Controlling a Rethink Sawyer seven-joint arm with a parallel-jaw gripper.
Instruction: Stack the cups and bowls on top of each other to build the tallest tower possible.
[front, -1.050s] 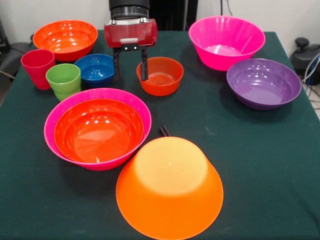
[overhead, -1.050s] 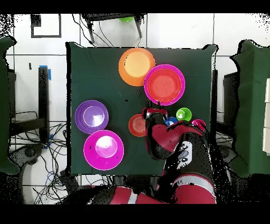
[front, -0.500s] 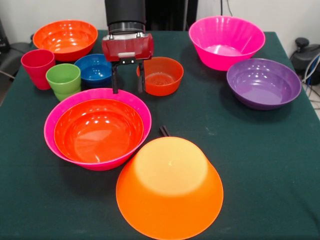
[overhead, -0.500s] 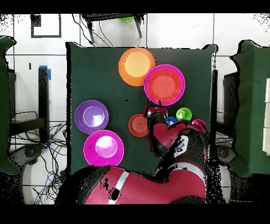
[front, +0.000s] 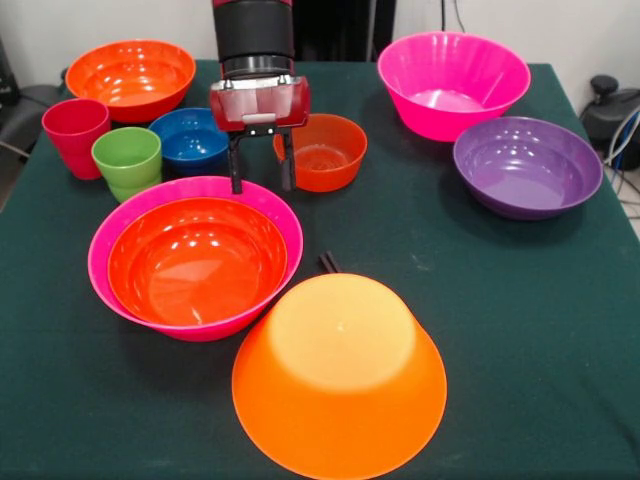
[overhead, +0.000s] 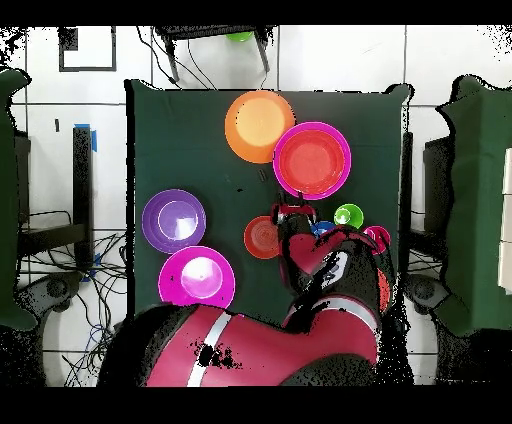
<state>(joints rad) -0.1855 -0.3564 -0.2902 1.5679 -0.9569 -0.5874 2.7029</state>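
My gripper (front: 261, 178) hangs open and empty over the gap between the small blue bowl (front: 188, 138) and the small orange-red bowl (front: 325, 152), just behind the far rim of the tower. The tower is a red-orange bowl (front: 197, 258) nested in a large magenta bowl (front: 160, 190). In the overhead view the gripper (overhead: 292, 212) sits beside the tower (overhead: 311, 160). The red-pink cup (front: 75, 135) and the lime green cup (front: 127, 160) stand left of the blue bowl. A large light orange bowl (front: 340, 370) lies mouth down at the front.
A red-orange bowl (front: 130, 75) sits at the back left, a second magenta bowl (front: 453, 85) at the back right, and a purple bowl (front: 527, 165) to the right. A small dark object (front: 329, 262) lies between the tower and the light orange bowl.
The gripper has come down beside the small orange-red bowl, moving lower and nearer to the tower's rim. It stays open. The arm has swung across the overhead view.
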